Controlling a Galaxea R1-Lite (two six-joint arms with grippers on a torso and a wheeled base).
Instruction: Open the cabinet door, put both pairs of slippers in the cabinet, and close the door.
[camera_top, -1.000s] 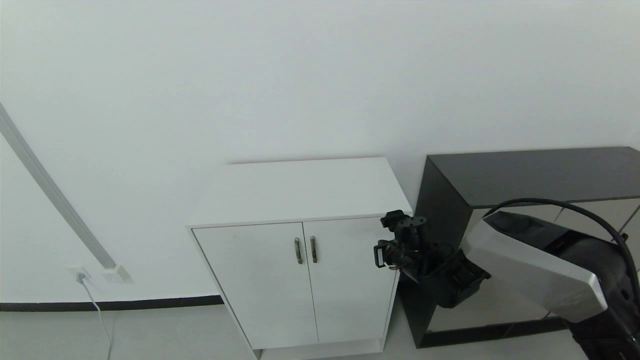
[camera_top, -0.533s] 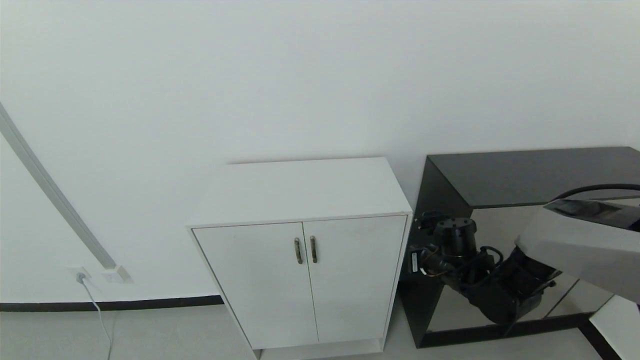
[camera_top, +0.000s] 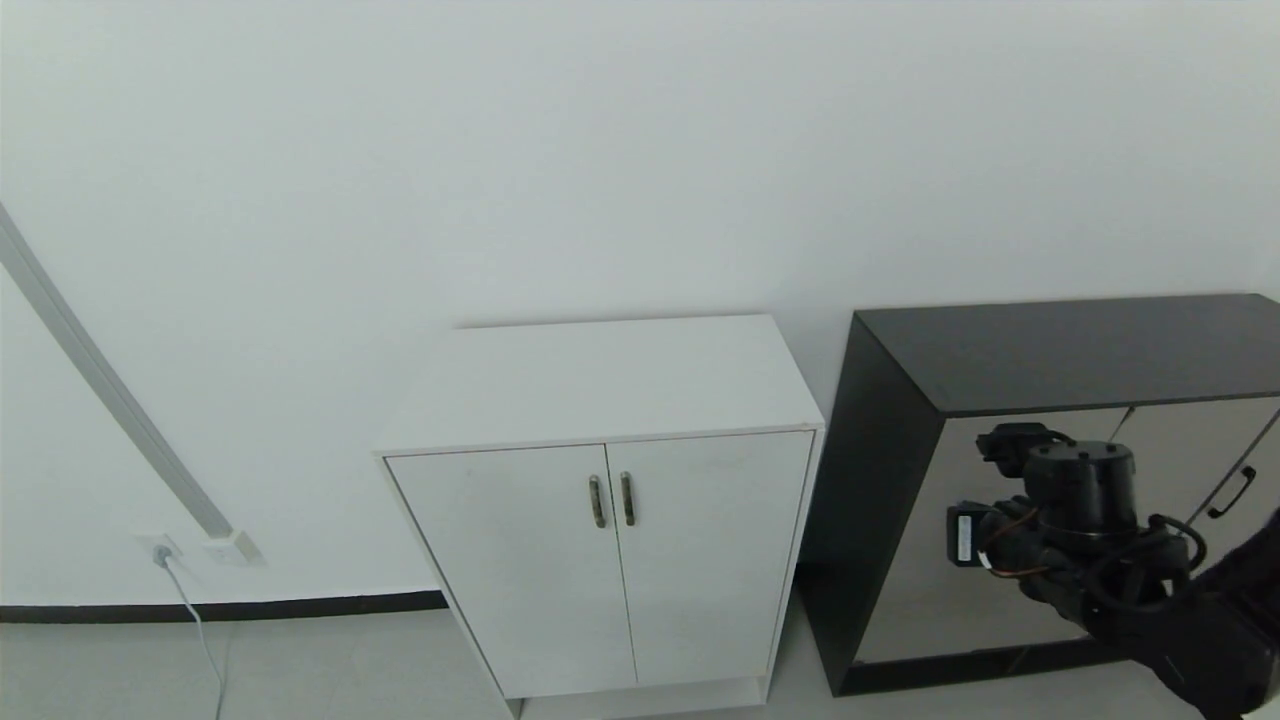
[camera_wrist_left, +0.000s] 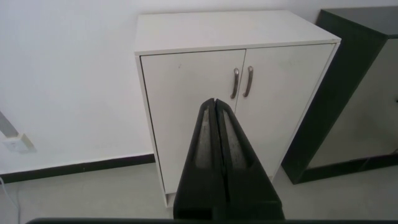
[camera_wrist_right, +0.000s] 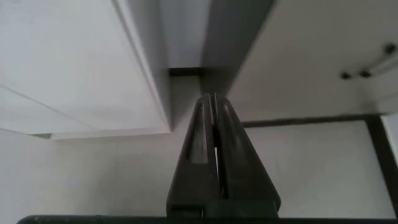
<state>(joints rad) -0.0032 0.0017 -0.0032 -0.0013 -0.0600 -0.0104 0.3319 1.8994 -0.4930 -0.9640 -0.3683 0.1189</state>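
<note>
A white two-door cabinet stands against a pale wall, in the middle of the head view, with a black mirror-fronted cabinet just beside it on the right. Over the last second the right arm has swung away to the right: it was in front of the right edge of the white cabinet, and it is now in front of the black cabinet's mirrored face, well apart from the white doors. Both white doors have stayed shut throughout, and their two metal handles, side by side at the centre seam, are untouched. The arm seems to be backing off rather than reaching for a handle, and whether any slippers are already inside cannot be told. The right gripper has its two dark fingers pressed flat together, holding nothing, aimed down at the narrow gap between the two cabinets. The left gripper is likewise fully closed and empty, held back from the cabinet and pointing towards its doors.
</note>
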